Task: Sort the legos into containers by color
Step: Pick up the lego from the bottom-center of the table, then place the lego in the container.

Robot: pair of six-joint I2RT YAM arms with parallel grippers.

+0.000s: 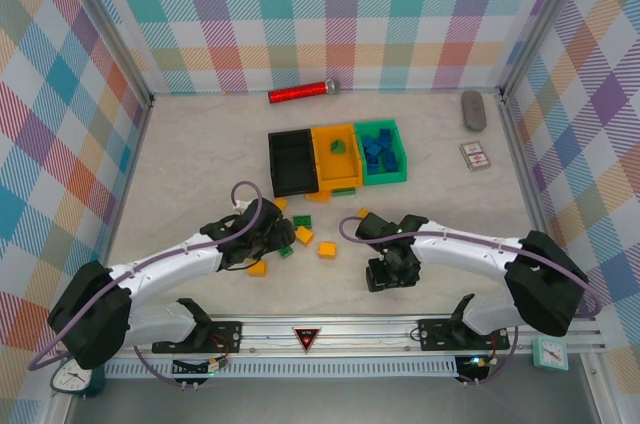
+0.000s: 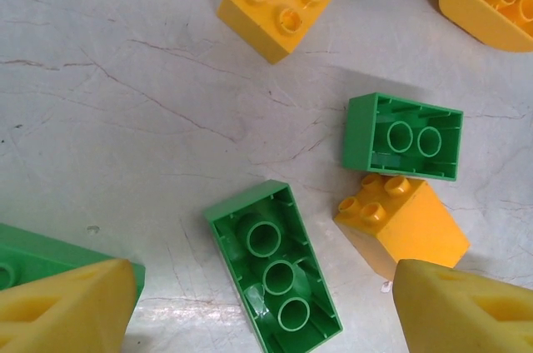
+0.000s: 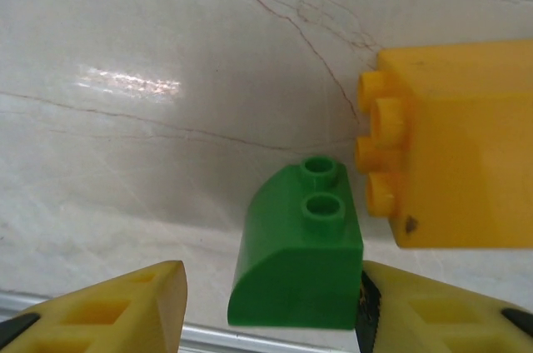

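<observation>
Left gripper (image 2: 266, 320): jaws spread wide with nothing held; its yellow fingertips (image 2: 71, 307) sit in the lower corners of the wrist view.
Between the left fingers: an upturned green plastic brick (image 2: 275, 265) lies on the pale marbled tabletop (image 2: 125, 120), clear of both fingertips.
Around it: a second upturned green brick (image 2: 403, 136) is at the right, touching a yellow-orange sloped brick (image 2: 404, 228) below it. A yellow-orange studded brick (image 2: 286, 2) is at top centre.
Right gripper (image 3: 271, 311): jaws partly apart and not clamped on anything.
Between the right fingers: a small green curved-top brick (image 3: 296, 257) stands studs-up. The lower-right fingertip is against its side, and a gap separates it from the lower-left one.
Beside it: a large yellow-orange block (image 3: 458, 145) lies on its side at the right edge, studs toward the green one.
Overhead view: left gripper (image 1: 272, 239) is among loose bricks below centre and right gripper (image 1: 390, 269) is to its right.
Containers: black plastic bin (image 1: 272, 162), orange-yellow bin (image 1: 340, 182) and green bin (image 1: 385, 177) stand side by side, touching, above centre.
Contents: blue bricks (image 1: 377, 147) are in the green bin and one green piece (image 1: 338, 146) is in the orange-yellow bin.
</observation>
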